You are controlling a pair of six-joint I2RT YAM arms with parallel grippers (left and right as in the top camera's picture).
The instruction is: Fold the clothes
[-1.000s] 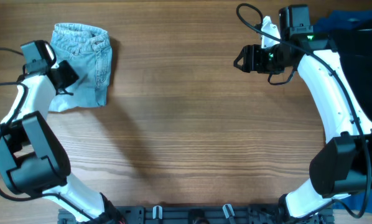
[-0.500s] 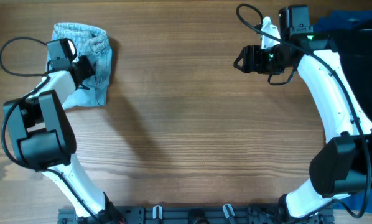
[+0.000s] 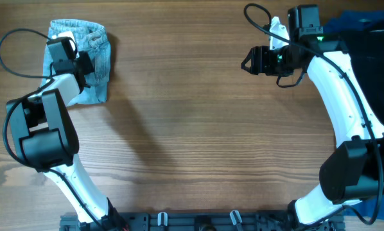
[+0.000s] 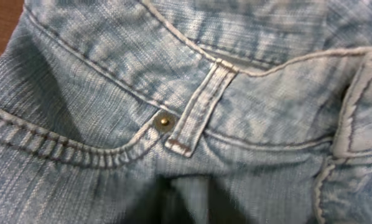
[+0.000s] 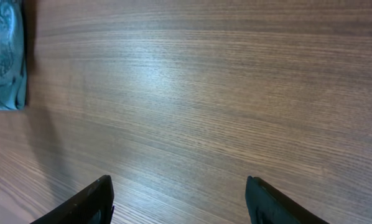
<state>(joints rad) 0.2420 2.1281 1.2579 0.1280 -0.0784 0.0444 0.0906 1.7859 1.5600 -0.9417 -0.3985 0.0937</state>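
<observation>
Left end effector (image 3: 84,66): sits on top of the shorts (image 3: 99,51) at the far left corner of the desk (image 3: 192,128). From overhead the wrist body hides its fingers. The left wrist view is filled with denim at very close range, and both fingers show there, as dark blurred shapes at the bottom edge. Its jaws are slightly apart; cannot tell whether they pinch any cloth.

Shorts (image 4: 186,74) detail in the left wrist view: a belt loop (image 4: 195,106) runs down from the waistband seam, with a small brass rivet (image 4: 165,121) just beside its lower end, at the corner of a stitched pocket edge.

Right end effector (image 3: 248,62): far right half of the desk, well apart from the shorts. In its own view the right end effector (image 5: 178,183) has both fingers spread wide, with nothing between them except bare wood. It holds nothing and touches nothing.

Shorts, overall: pale blue denim, bunched into a compact upright bundle, waistband toward the far edge. The right wrist view catches them as a small pale patch (image 5: 2,56) at its upper left.

Desk: brown wood grain, mostly bare.

Surroundings:
- black garment (image 3: 375,58) at the right edge, behind the right arm
- bright blue garment (image 3: 354,22) just beside it at the far right corner
- black cable (image 3: 6,45) looping off the left arm
</observation>
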